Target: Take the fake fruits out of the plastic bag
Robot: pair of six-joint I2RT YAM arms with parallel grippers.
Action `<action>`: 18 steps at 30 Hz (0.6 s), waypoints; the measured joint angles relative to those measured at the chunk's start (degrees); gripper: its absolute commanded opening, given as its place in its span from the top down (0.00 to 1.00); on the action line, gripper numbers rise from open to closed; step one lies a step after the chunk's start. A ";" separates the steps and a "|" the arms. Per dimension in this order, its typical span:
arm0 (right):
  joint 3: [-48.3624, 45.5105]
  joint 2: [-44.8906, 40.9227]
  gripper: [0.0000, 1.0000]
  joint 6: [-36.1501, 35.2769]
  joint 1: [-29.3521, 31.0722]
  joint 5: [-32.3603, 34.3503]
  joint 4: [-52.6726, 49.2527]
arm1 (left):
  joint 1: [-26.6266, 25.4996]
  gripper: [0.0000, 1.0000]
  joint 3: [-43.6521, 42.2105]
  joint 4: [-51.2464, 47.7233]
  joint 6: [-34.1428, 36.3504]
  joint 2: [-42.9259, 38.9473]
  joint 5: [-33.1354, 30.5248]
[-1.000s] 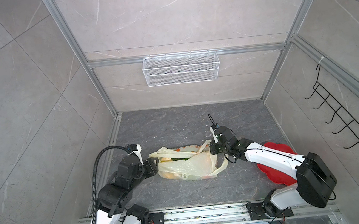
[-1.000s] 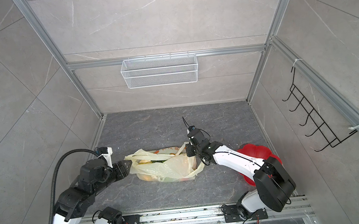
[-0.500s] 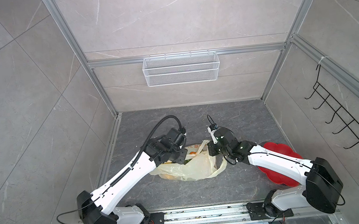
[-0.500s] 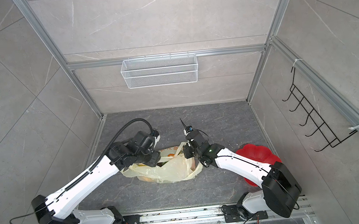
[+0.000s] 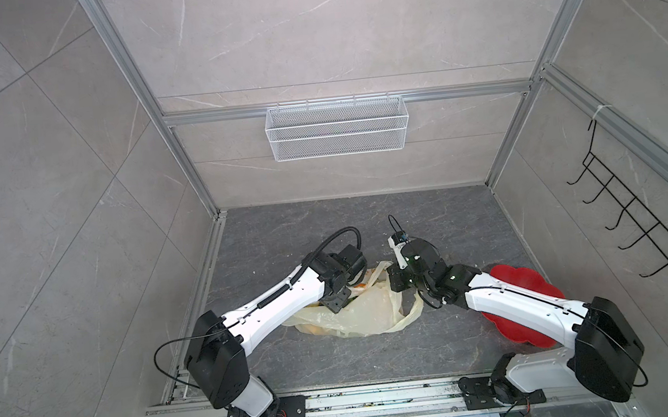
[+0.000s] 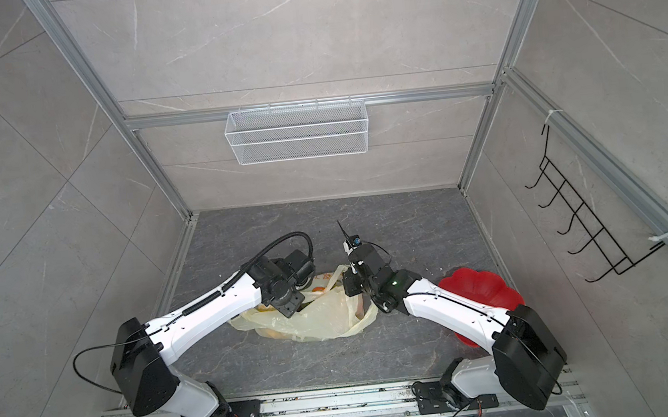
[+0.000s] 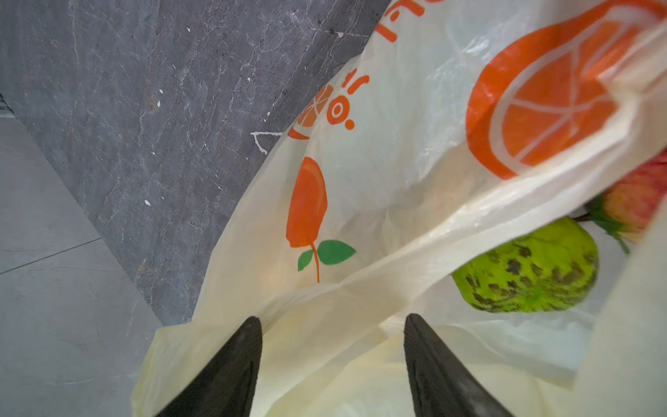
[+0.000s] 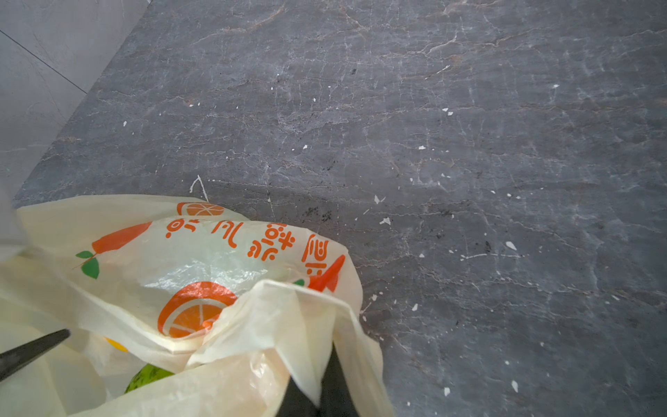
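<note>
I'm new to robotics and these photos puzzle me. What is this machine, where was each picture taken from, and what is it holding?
Two white robot arms work over a grey table. Two pictures look down from overhead; the two close-ups come from cameras on the arms' wrists. A pale-yellow plastic bag lies between the arms, a red plate partly hidden under the right arm. The right tool is open at the bag's edge. The left tool is open at the bag's mouth, holding nothing; a green bumpy fake fruit shows inside.
</note>
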 measured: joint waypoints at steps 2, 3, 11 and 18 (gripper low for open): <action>-0.37 -0.24 1.00 -0.02 0.00 -0.33 0.31 | 0.46 0.29 0.46 0.09 -0.02 1.88 -1.29; -0.55 -0.42 1.00 -0.02 0.02 -0.39 0.46 | 0.96 0.30 0.66 0.39 -0.04 2.69 -1.70; -1.79 -2.62 1.00 -0.28 0.02 -0.57 0.55 | 8.98 0.65 2.71 3.65 -1.31 5.14 -1.60; -2.08 -2.54 1.00 -1.60 0.02 0.33 0.57 | 16.50 0.94 1.81 9.86 -5.05 4.15 7.85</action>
